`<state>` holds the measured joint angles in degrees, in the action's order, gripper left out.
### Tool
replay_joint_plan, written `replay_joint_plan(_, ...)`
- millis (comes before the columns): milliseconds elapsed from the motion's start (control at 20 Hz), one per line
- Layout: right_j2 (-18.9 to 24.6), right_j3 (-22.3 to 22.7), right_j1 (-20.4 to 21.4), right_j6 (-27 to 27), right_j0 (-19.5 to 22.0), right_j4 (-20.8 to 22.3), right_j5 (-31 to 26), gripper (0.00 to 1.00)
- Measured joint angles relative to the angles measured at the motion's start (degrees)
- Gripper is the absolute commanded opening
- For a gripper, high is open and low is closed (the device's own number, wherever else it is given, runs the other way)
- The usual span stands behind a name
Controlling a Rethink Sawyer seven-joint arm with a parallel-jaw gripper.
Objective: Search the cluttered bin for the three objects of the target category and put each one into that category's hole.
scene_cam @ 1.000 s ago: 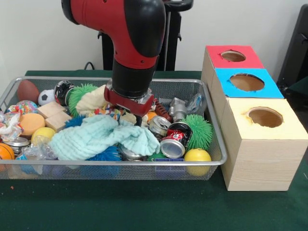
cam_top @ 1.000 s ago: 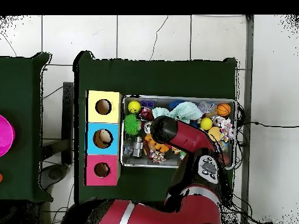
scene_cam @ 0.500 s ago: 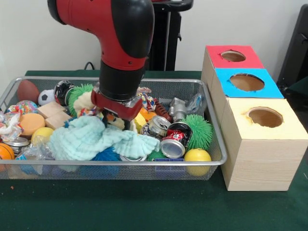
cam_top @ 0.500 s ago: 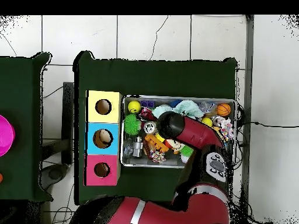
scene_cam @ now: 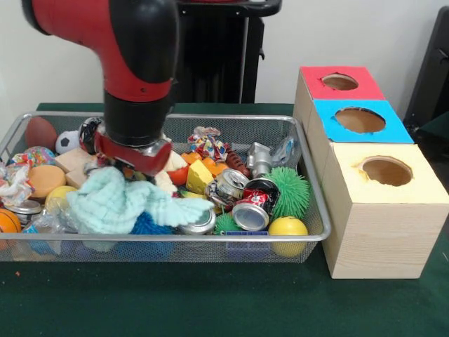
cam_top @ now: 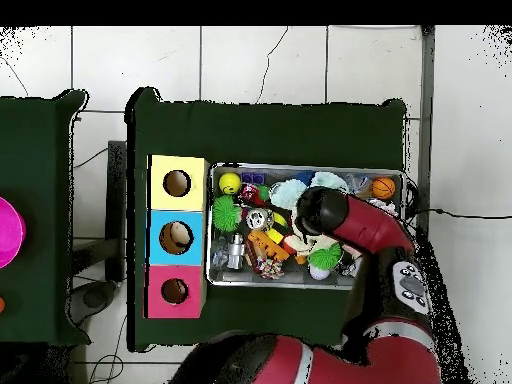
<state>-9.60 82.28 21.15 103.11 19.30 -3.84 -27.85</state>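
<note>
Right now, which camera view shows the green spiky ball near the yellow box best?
The front view: the green spiky ball sits unobstructed at the wire basket's end, its bristles visible beside the cans. The overhead view shows it only as a small green blob.

Front camera low, overhead straight down, shared bin (scene_cam: 309, 235)

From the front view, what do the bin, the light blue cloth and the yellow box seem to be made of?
The bin looks like metal wire mesh: fine see-through grid, shiny silver rim. The light blue cloth seems soft terry or fleece: fuzzy, crumpled folds. The yellow box appears to be pale wood, its grain visible on the sides, with a matte yellow painted or paper top.
</note>
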Motion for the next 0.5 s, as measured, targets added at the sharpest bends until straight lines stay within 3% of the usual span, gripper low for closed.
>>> replay_joint_plan(250, 2.41, -2.25, -0.05, 0.00, 4.18, 3.35, -2.99, 1.00)
replay_joint_plan(500, 3.53, -3.22, -0.16, 0.00, 4.94, 5.36, -4.08, 1.00)
